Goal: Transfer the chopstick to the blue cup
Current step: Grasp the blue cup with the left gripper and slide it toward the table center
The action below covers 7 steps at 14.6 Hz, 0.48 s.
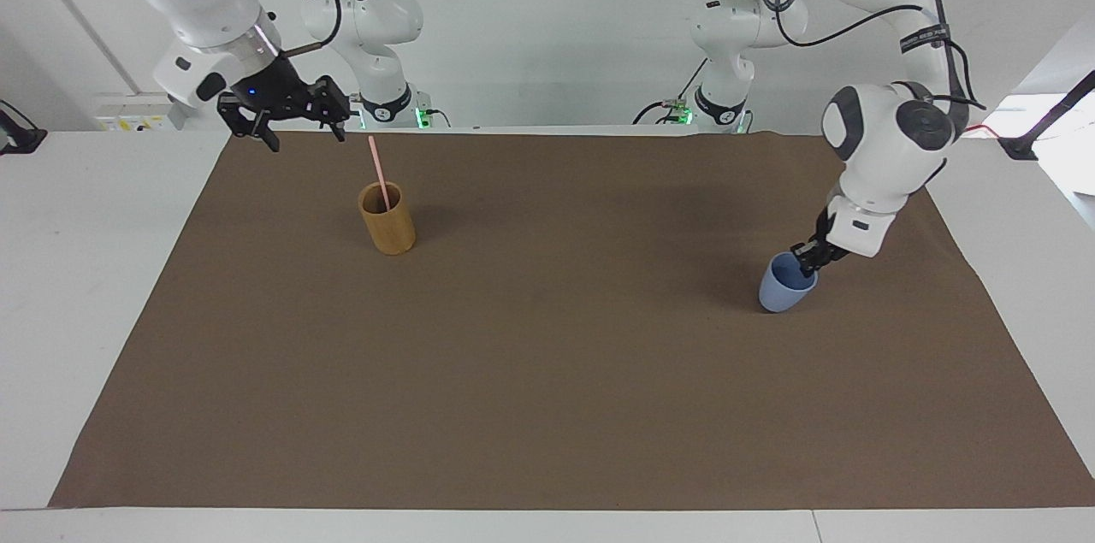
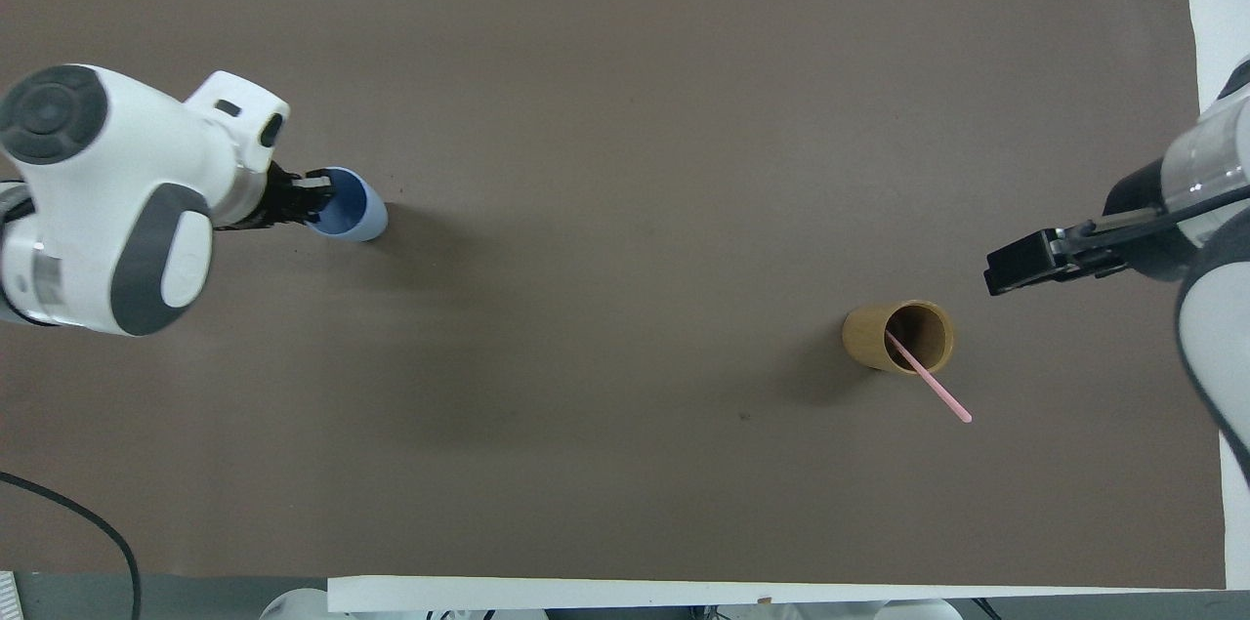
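Note:
The pale-pink chopstick (image 1: 377, 171) stands leaning in a tan wooden cup (image 1: 389, 227) toward the right arm's end of the mat; both show in the overhead view, the chopstick (image 2: 933, 384) and the tan cup (image 2: 874, 339). My right gripper (image 1: 299, 122) is open and empty, up in the air beside the chopstick's top; it also shows in the overhead view (image 2: 1035, 261). My left gripper (image 1: 808, 259) is shut on the rim of the blue cup (image 1: 783, 286), which is tilted just over the mat toward the left arm's end. The overhead view shows this gripper (image 2: 311, 200) and cup (image 2: 354, 210) too.
A brown mat (image 1: 565, 372) covers most of the white table (image 1: 77, 269). Nothing else stands on the mat between the two cups. The arms' bases stand at the table's edge nearest the robots.

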{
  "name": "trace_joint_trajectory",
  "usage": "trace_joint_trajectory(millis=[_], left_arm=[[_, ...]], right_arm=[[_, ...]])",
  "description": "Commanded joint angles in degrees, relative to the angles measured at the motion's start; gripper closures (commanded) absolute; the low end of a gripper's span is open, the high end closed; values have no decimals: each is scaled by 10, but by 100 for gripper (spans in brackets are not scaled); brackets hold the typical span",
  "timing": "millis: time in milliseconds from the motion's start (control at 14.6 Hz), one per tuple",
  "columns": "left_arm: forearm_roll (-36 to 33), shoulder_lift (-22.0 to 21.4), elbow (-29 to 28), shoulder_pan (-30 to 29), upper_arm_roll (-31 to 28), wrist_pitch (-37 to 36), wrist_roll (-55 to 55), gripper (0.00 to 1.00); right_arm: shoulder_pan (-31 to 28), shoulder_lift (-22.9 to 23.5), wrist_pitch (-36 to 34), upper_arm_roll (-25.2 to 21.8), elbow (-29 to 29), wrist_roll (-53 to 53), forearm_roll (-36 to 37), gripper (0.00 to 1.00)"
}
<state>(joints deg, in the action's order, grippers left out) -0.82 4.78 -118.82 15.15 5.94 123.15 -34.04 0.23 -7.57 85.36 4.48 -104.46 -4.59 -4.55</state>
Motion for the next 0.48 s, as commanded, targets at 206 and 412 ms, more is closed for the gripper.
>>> trace_joint_trajectory(millis=[206,412], left_arm=[[18,-22,-27,155,-7,19,-159,100],[19,-22,-26,177,-7,27,-188,99]], right_arm=[[30,-61,81,-1,-165,-2,-8,0],[26,-61,84,-2,-201,-28,-8,4]])
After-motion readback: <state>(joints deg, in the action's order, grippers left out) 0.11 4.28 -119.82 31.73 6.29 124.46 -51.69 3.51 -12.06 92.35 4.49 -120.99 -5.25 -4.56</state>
